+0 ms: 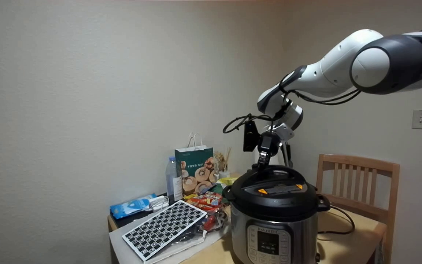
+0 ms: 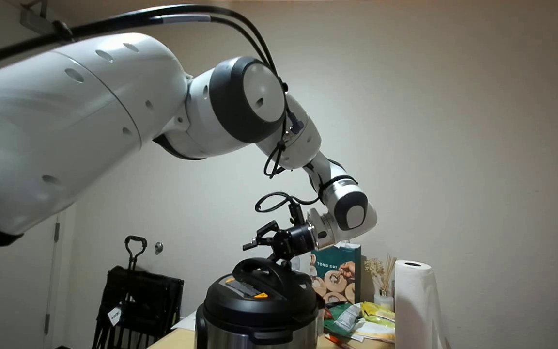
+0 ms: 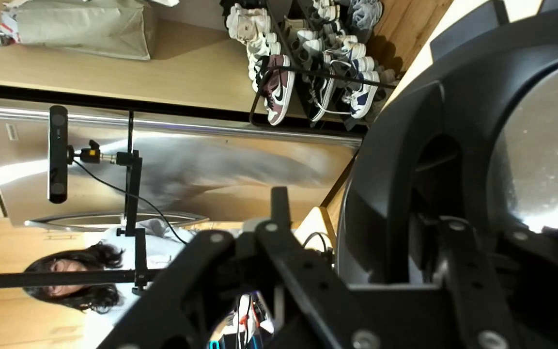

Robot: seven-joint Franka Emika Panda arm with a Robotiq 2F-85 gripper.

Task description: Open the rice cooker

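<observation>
Plain walls back a wooden table, on which the rice cooker stands upright, black lid on. Current step, by my judgement: opening my gripper at the lid handle. My gripper has its fingers spread, clamping nothing; in the wrist view one finger appears to enter the handle's gap, but contact cannot be confirmed. Next move: rise away from the lid, without closing on the handle. Beside the rice cooker lie a checkered board and snack packets; a wooden chair stands beyond the table.
</observation>
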